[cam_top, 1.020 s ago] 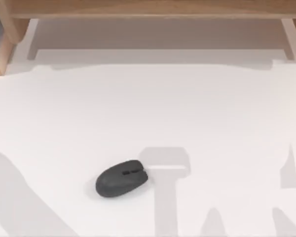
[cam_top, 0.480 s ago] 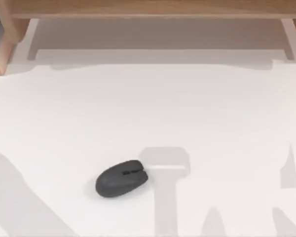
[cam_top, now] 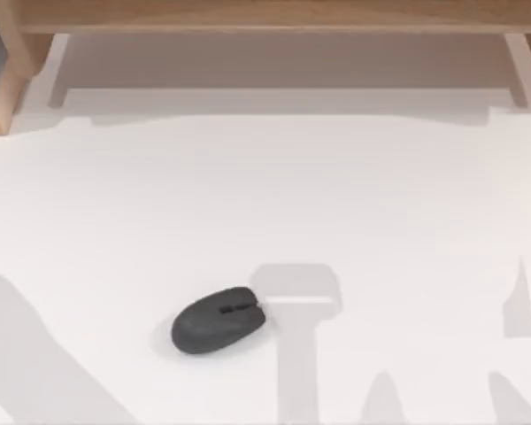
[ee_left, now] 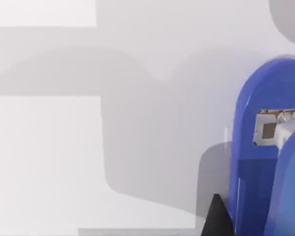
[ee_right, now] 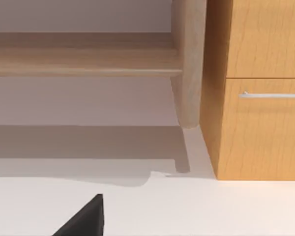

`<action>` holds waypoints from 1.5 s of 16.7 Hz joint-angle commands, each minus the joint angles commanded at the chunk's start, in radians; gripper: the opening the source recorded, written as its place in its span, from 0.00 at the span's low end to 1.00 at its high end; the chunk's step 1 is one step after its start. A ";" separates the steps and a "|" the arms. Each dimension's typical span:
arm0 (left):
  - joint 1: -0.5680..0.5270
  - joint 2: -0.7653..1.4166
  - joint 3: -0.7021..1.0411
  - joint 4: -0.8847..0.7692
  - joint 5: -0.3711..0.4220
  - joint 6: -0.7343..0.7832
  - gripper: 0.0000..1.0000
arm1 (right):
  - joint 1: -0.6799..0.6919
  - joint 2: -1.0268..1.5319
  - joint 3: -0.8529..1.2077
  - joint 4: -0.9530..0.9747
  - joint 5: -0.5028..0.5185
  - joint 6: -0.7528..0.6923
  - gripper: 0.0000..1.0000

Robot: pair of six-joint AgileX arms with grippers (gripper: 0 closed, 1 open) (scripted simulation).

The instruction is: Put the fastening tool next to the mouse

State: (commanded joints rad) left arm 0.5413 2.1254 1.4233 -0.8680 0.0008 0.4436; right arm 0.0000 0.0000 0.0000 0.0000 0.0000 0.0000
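Observation:
The mouse (cam_top: 219, 320), dark grey and oval, lies on the white table a little left of centre near the front edge. In the left wrist view the fastening tool (ee_left: 258, 147) is a bright blue rounded body with a small metal piece set in it, and it sits very close to the camera. A dark part of my left gripper (ee_left: 217, 221) pokes in right beside the tool's edge. I cannot tell whether they touch. The right wrist view has a dark part of my right gripper (ee_right: 86, 220) above bare table, facing the wooden furniture.
A wooden shelf (cam_top: 265, 18) runs along the table's back edge, on light supports (cam_top: 57, 66). The right wrist view faces a wooden post (ee_right: 189, 64) and a drawer front with a metal handle (ee_right: 270, 95). Arm shadows fall across the front of the table.

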 joint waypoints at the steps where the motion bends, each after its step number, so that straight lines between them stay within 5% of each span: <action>1: 0.000 0.000 0.000 0.000 0.000 0.000 0.00 | 0.000 0.000 0.000 0.000 0.000 0.000 1.00; 18: -0.015 -0.037 0.065 -0.105 0.003 -0.014 0.00 | 0.000 0.000 0.000 0.000 0.000 0.000 1.00; 21: -0.110 0.000 0.127 -0.124 0.009 -0.107 0.00 | 0.000 0.000 0.000 0.000 0.000 0.000 1.00; 25: -0.368 0.077 0.250 -0.167 0.023 -0.324 0.00 | 0.000 0.000 0.000 0.000 0.000 0.000 1.00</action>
State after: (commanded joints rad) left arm 0.1731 2.2029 1.6738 -1.0347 0.0242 0.1196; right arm 0.0000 0.0000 0.0000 0.0000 0.0000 0.0000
